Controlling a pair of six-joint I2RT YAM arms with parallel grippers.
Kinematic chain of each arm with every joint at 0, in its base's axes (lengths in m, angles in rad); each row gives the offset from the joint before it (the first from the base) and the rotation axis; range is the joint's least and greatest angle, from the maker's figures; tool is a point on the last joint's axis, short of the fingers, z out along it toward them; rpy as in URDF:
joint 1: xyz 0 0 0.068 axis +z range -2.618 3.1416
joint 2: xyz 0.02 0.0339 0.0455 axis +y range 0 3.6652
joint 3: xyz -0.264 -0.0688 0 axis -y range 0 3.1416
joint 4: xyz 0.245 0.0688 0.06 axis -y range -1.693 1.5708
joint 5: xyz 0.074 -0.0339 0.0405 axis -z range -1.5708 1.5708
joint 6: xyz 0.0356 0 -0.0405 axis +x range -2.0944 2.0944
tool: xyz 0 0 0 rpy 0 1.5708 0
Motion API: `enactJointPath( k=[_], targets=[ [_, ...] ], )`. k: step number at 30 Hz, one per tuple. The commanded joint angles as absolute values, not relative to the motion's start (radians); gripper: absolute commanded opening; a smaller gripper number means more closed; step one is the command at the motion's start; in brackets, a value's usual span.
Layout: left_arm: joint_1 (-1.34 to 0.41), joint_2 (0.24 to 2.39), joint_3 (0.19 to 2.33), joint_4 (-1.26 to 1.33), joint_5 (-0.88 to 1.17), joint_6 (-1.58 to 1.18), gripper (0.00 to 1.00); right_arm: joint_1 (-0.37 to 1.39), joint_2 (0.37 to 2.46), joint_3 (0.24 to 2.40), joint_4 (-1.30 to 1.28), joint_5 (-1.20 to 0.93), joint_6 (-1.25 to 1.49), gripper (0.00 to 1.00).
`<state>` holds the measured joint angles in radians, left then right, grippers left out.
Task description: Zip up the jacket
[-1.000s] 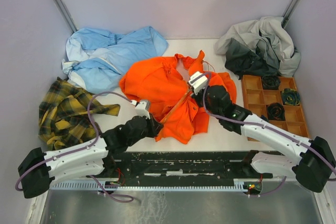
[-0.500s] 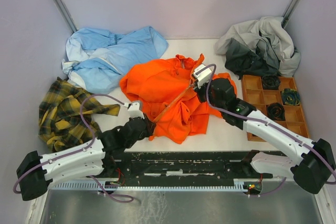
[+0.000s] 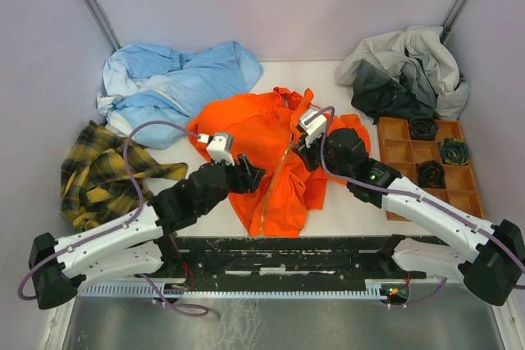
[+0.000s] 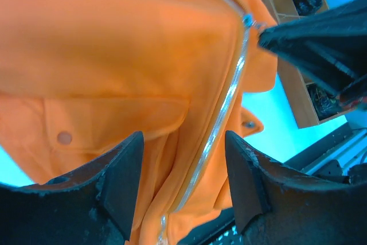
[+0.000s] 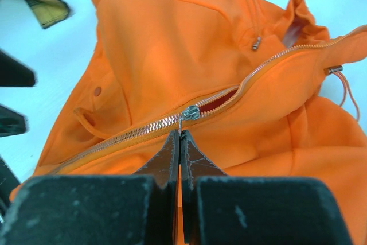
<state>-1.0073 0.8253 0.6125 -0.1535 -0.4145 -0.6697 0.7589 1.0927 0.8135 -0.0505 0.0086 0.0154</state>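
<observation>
A: Where is the jacket (image 3: 254, 133)?

B: Middle of the top view, a crumpled orange heap on the white table (image 3: 353, 211). It lies between the 2 arms, with its zipper (image 3: 275, 190) running from the centre toward the lower edge.

A: What is the right gripper (image 5: 180, 142) doing?

B: Its 2 fingers are pressed flat together, nipping the small metal zipper pull (image 5: 190, 113) at their tips. In the right wrist view the teeth to the left of the pull are meshed. To its right the 2 sides gape over a darker lining.

A: And the left gripper (image 4: 183, 142)?

B: Its fingers stand well apart with nothing between them. It hangs over the orange fabric at the lower part of the zipper, and I cannot tell whether it touches the cloth. A snap button (image 4: 65, 137) shows at the left of that view.

A: Anything else on the table?

B: A light blue garment (image 3: 172, 84) at the upper left and a yellow plaid shirt (image 3: 102, 174) at the left. A grey and dark clothing heap (image 3: 406, 71) sits at the upper right, with a wooden compartment tray (image 3: 394, 133) below it.
</observation>
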Motion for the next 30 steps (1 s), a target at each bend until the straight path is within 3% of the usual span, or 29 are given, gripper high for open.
enactJointPath(
  k=[1, 7, 10, 16, 18, 30],
  targets=[
    [-1.005, 0.937, 0.718, -0.017, -0.378, -0.551, 0.65, 0.805, 1.064, 0.828, -0.026, -0.030, 0.031, 0.00],
    [-1.000, 1.139, 0.833, 0.031, -0.349, -0.529, 0.66, 0.828, 1.074, 0.848, -0.033, -0.026, 0.018, 0.00],
    [-0.993, 1.219, 0.872, 0.021, -0.344, -0.525, 0.61, 0.830, 1.076, 0.858, -0.033, -0.011, 0.002, 0.00],
    [-0.978, 1.228, 0.857, -0.029, -0.388, -0.517, 0.11, 0.822, 1.082, 0.875, -0.028, 0.153, -0.071, 0.00],
    [-0.967, 1.196, 0.844, -0.044, -0.416, -0.497, 0.03, 0.803, 1.093, 0.888, -0.024, 0.220, -0.086, 0.00],
    [-0.822, 1.234, 1.159, -0.227, -0.523, -0.219, 0.03, 0.637, 1.160, 1.129, -0.074, 0.269, -0.087, 0.00]
  ],
)
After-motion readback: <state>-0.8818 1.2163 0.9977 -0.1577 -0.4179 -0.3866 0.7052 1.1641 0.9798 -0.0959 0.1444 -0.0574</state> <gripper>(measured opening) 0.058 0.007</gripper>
